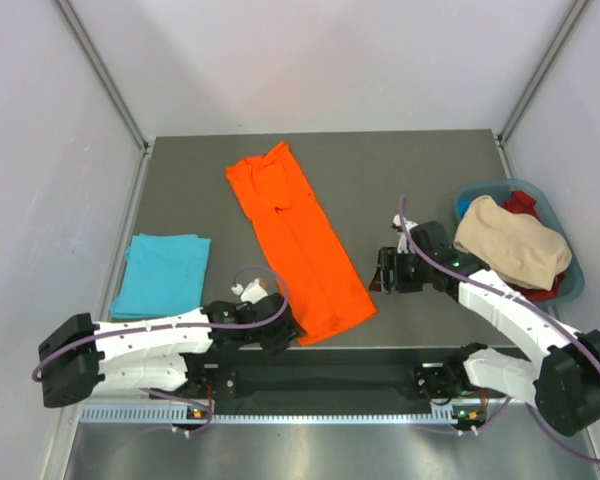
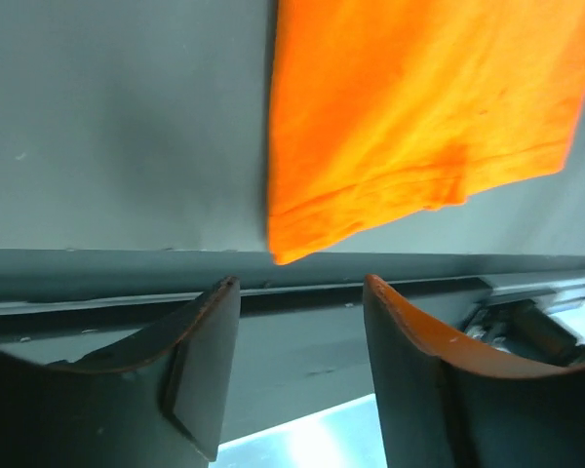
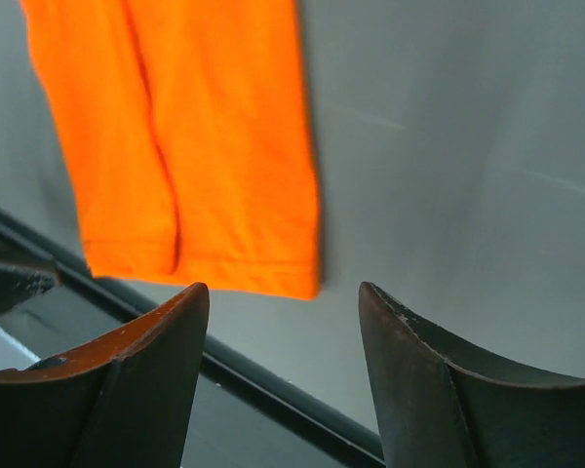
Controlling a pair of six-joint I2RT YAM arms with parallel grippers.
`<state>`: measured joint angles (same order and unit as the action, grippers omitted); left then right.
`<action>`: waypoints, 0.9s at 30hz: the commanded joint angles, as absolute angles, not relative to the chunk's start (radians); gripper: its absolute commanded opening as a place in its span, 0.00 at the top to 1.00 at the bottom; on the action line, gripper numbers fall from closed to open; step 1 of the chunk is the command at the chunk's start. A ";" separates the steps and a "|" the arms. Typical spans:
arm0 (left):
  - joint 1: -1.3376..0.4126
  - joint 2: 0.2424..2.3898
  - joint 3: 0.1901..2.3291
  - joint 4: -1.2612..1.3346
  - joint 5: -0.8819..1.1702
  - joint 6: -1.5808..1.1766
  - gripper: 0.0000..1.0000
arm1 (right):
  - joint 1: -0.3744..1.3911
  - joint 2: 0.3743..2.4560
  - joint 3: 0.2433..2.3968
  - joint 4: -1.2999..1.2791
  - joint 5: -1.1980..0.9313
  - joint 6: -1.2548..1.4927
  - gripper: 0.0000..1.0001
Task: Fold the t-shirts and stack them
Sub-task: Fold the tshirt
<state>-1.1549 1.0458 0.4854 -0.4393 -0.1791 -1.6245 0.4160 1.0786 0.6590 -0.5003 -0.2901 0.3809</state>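
Orange shirt [image 1: 298, 248]: folded into a long strip, flat on the table [image 1: 410, 175]; runs from 11 o'clock to 6 o'clock, hem at the near end.
Turquoise shirt [image 1: 162, 272]: folded to a small rectangle at 8 o'clock, well apart from the orange one.
Left gripper [image 2: 300, 283]: at 7 o'clock, just beside the hem's left corner; fingers parted, nothing between them, cloth not touched.
Right gripper [image 3: 283, 288]: at 4 o'clock, near the hem's right corner; fingers parted, gap bare, no hold on anything.
Basket [image 1: 578, 272]: blue, at 3 o'clock; beige cloth [image 1: 510, 245] heaped over red cloth [image 1: 525, 203].
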 commanded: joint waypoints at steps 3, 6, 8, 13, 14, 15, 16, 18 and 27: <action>-1.158 1.126 0.557 -0.509 -0.160 -1.528 0.41 | 0.500 1.109 0.631 -0.414 -0.281 0.388 0.37; -1.158 1.161 0.529 -0.419 -0.150 -1.528 0.45 | 0.500 1.138 0.623 -0.400 -0.275 0.373 0.40; -1.157 1.163 0.523 -0.397 -0.161 -1.540 0.47 | 0.500 1.157 0.620 -0.393 -0.284 0.364 0.43; -1.152 1.180 0.511 -0.391 -0.215 -1.560 0.50 | 0.500 1.223 0.611 -0.376 -0.308 0.357 0.49; -1.154 1.184 0.506 -0.393 -0.215 -1.563 0.50 | 0.500 1.224 0.606 -0.371 -0.316 0.360 0.50; -1.152 1.192 0.506 -0.391 -0.216 -1.566 0.50 | 0.500 1.235 0.604 -0.368 -0.313 0.360 0.50; -1.152 1.198 0.505 -0.387 -0.221 -1.566 0.50 | 0.500 1.233 0.601 -0.367 -0.310 0.364 0.51; -1.149 1.209 0.503 -0.377 -0.222 -1.565 0.51 | 0.500 1.247 0.597 -0.357 -0.308 0.367 0.52; -1.147 1.186 0.497 -0.333 -0.282 -1.551 0.60 | 0.508 1.264 0.565 -0.324 -0.341 0.387 0.54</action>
